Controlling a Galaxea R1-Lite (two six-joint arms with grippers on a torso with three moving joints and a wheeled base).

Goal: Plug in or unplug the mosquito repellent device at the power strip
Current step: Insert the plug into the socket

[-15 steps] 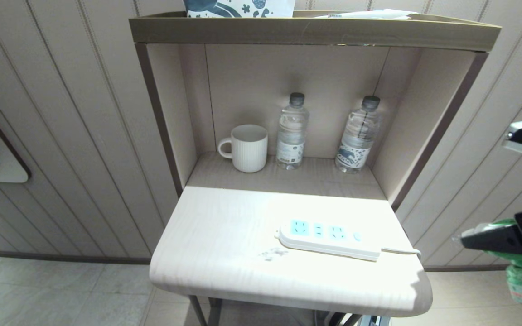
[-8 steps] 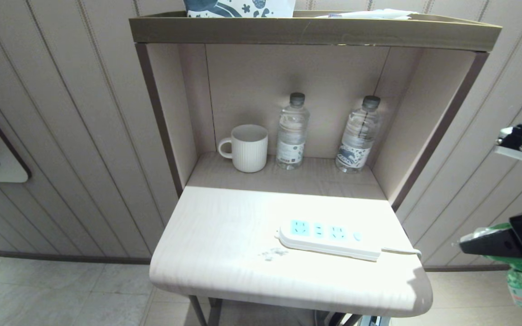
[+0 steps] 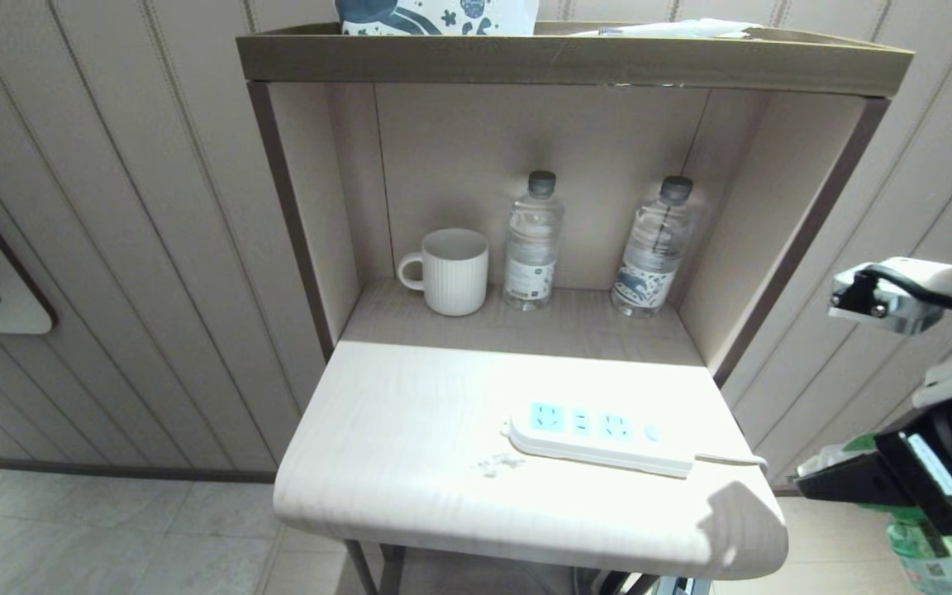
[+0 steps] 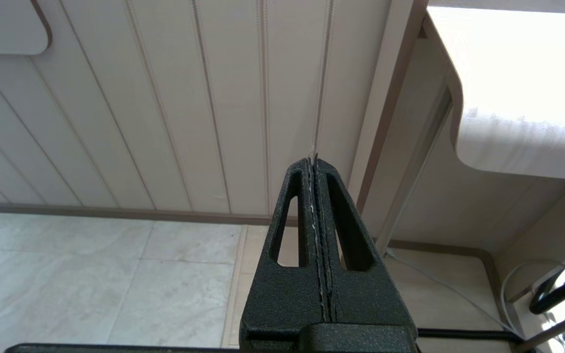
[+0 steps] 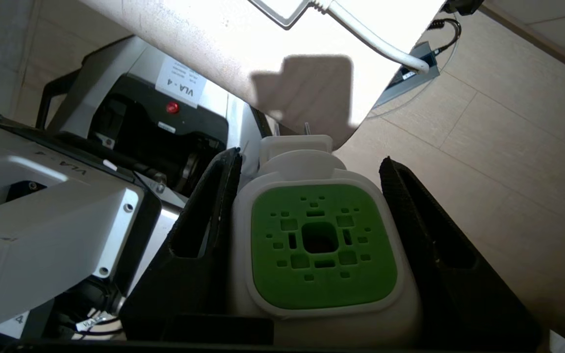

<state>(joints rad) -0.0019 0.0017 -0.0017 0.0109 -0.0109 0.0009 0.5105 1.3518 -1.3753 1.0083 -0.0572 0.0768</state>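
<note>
Mosquito repellent device: rounded white plastic head with a bright green perforated face plate, a square hole at its centre; metal prongs stood out from its far end. The right gripper clamped it between two black textured fingers, one on each side of the head. In the head view it hung off the table's near right corner, clear of the tabletop, with only green slivers and the translucent green bottle showing below the black finger.

Power strip: flat white bar, three pale blue socket panels, a small button, thin white cord trailing right. It lay on the pale wood-grain table, right of centre, sockets empty.

Far shelf niche held a ribbed white mug and two clear water bottles with dark caps.

Only the wrist view showed the device's face and prongs. The left gripper, black and ribbed, was closed on nothing, parked low left of the table, over tiled floor.
</note>
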